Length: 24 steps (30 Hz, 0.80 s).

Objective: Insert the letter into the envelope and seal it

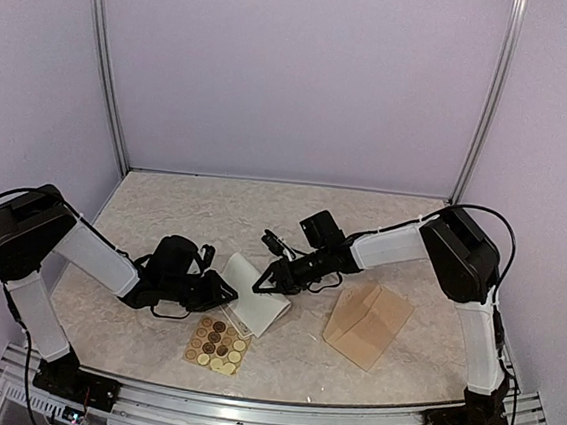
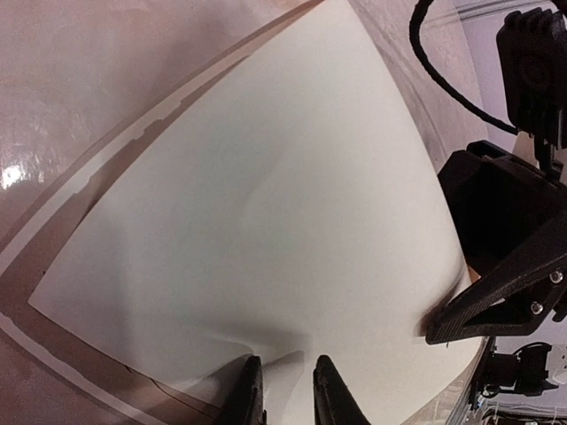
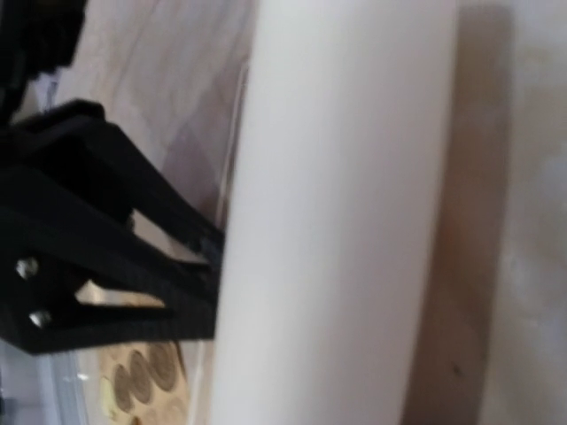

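- Letter point(image 1: 254, 308) in the top view: it sits at bench point(image 1: 183, 213) centre as a bowed sheet with its plain white back outward. Its long axis runs from 11 o'clock to 5 o'clock.
- The left tool point(image 1: 228, 290) meets the letter's 9 o'clock edge. The right tool point(image 1: 259, 285) reaches its 12 o'clock edge.
- The envelope point(image 1: 366, 326) lies flat at 3 o'clock of the letter, well apart, turned askew to the bench edges. Which way its flap points is unclear.
- A tan sticker sheet point(image 1: 217, 344) lies just beside the letter at 7 o'clock. The print on its round stickers is too small to read.
- Left wrist view: the letter point(image 2: 266, 204) fills the frame, white and unmarked, arching up off the bench point(image 2: 71, 71).
- The left tool point(image 2: 287, 365) is pinched onto the sheet's near edge at 6 o'clock, its fingers close together, and a crease starts there.
- The right tool point(image 2: 469, 314) lays one finger on the sheet's 4 o'clock edge. I cannot tell whether it is clamping the sheet.
- Right wrist view: the letter point(image 3: 337, 212) stands as a blurred white curl running 12 to 6 o'clock over the bench point(image 3: 532, 221).
- The left tool point(image 3: 208, 266) closes on the curl's 9 o'clock side.
- The sticker sheet point(image 3: 142, 381) shows at 7 o'clock, its print illegible.
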Available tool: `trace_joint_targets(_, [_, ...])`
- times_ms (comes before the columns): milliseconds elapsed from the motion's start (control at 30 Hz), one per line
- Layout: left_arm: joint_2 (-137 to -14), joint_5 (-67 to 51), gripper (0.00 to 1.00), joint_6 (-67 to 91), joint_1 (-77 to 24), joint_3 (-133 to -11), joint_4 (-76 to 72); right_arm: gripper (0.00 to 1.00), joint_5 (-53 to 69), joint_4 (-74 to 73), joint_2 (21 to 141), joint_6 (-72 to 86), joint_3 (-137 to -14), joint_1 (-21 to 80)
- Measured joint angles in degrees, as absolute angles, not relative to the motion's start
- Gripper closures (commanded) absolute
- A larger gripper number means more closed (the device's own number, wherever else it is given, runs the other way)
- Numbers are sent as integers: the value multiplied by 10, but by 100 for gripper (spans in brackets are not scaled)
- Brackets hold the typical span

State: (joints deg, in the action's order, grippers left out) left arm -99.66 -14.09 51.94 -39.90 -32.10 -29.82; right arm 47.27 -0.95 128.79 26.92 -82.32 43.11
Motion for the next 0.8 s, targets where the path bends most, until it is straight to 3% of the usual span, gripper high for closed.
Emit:
trace_joint_targets(300, [-965,-119,73,495,-413,-321,-259,79,483,46,1286,309,-808,431])
trace_joint_targets(533, [-807,-67,53,464,-408,-321,-189,79,472,66,1235,322,-756,429])
trace_joint_targets(800, [-610,-23,34,457,-366,-317,-104,79,445,91,1096,326,-718,429])
